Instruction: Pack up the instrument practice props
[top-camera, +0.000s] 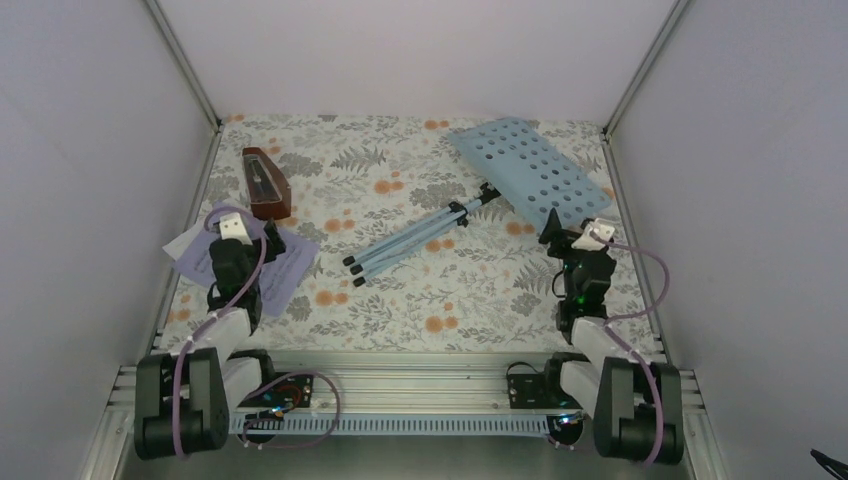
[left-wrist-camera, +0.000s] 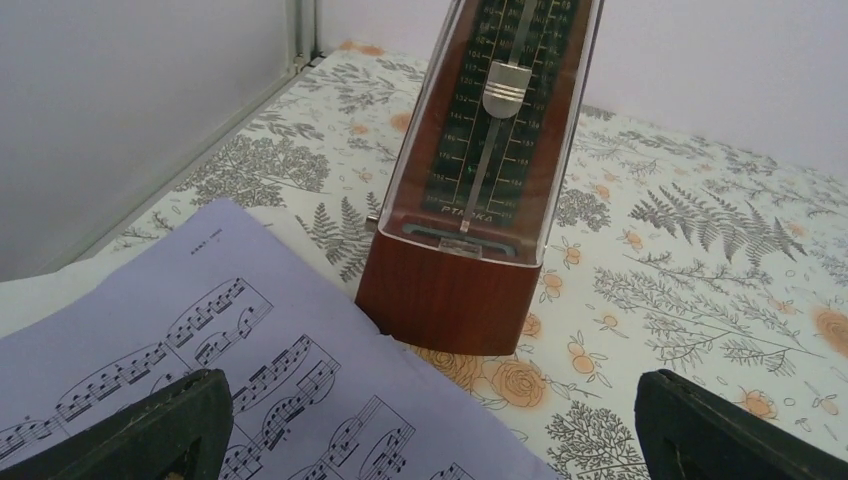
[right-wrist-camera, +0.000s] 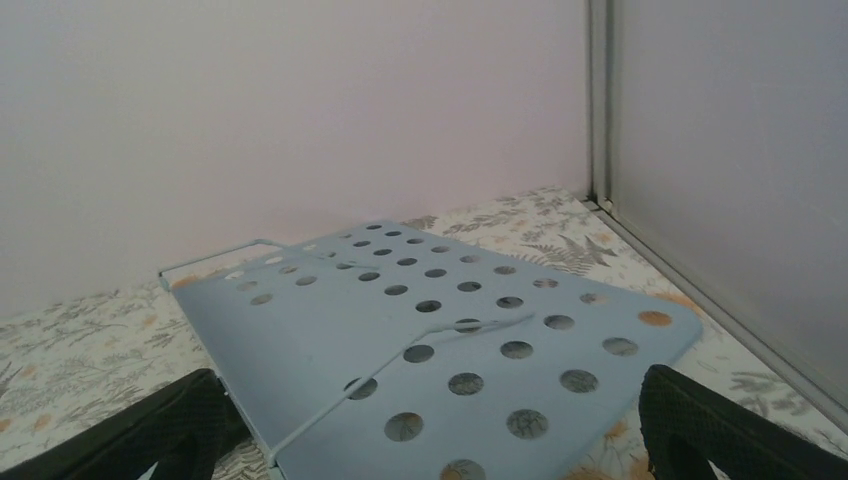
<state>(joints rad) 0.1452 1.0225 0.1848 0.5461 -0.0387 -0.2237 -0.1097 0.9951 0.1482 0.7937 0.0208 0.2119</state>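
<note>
Metronome (left-wrist-camera: 470, 200) stands beyond the left pincer (left-wrist-camera: 430, 405), spread wide and empty; right pincer (right-wrist-camera: 430, 405) likewise.

1. The metronome (top-camera: 266, 185) is a small reddish-brown wooden pyramid. It stands upright. Up close, a clear front cover (left-wrist-camera: 490, 120) shows a dark numbered scale, a thin rod and a silver sliding weight.
2. The music stand (top-camera: 528, 165) is pale blue and lies flat to the metronome's right, well apart from it. Its perforated desk (right-wrist-camera: 430, 340), dotted with round holes, is the end farthest from the metronome. The tripod legs (top-camera: 405, 243) are folded together, and their black-tipped feet are the end nearest it.
3. The sheet-music pages (top-camera: 288, 262) lie flat just in front of the metronome. A lilac page (left-wrist-camera: 250, 380) printed with black notes overlaps a white page (top-camera: 190, 250), and its edge reaches the metronome's base.
</note>
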